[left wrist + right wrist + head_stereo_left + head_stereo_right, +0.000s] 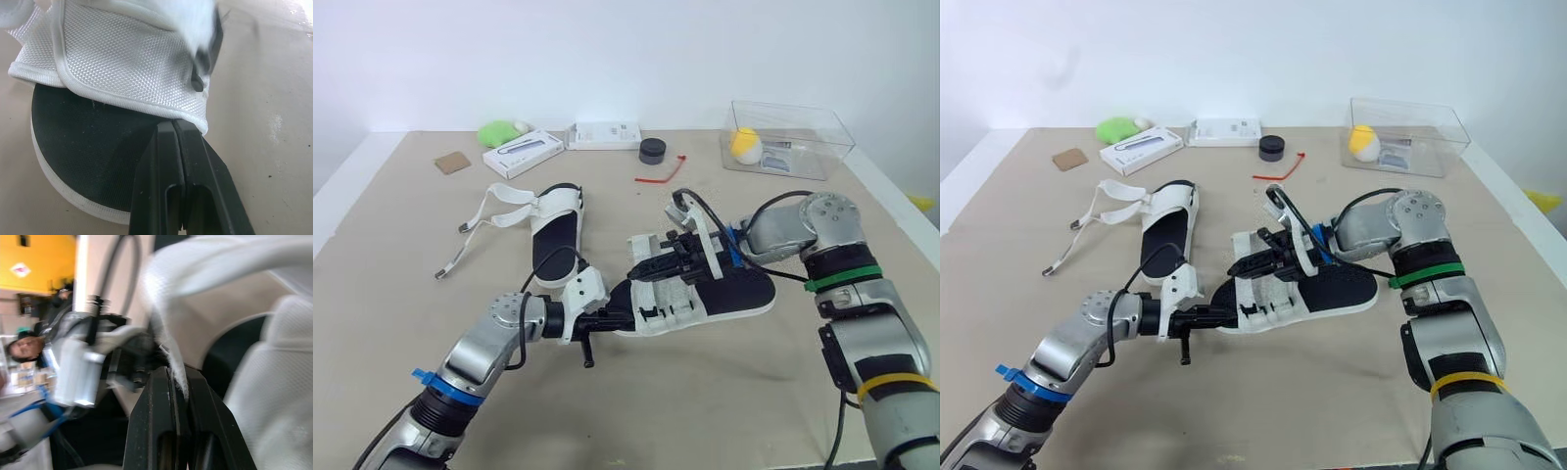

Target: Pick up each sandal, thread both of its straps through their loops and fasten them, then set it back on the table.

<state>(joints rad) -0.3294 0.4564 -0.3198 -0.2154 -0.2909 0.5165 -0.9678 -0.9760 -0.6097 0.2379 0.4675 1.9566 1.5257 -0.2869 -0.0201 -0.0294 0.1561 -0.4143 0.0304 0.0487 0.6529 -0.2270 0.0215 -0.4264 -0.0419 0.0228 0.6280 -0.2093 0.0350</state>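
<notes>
You are early in the job. The near sandal [729,294] lies mid-bench [705,411] between both arms, its straps not yet fastened. The second sandal [555,235] sits beyond it toward the robot's left, straps splayed loose and untouched. The right wrist view shows your right hand [177,374] pinched onto a strap [164,333], with white fabric caught between its fingers, which the head views leave unclear. The left wrist view shows your left hand [173,126] closed tight at the toe mesh hem; whether it nips fabric, you cannot tell.
</notes>
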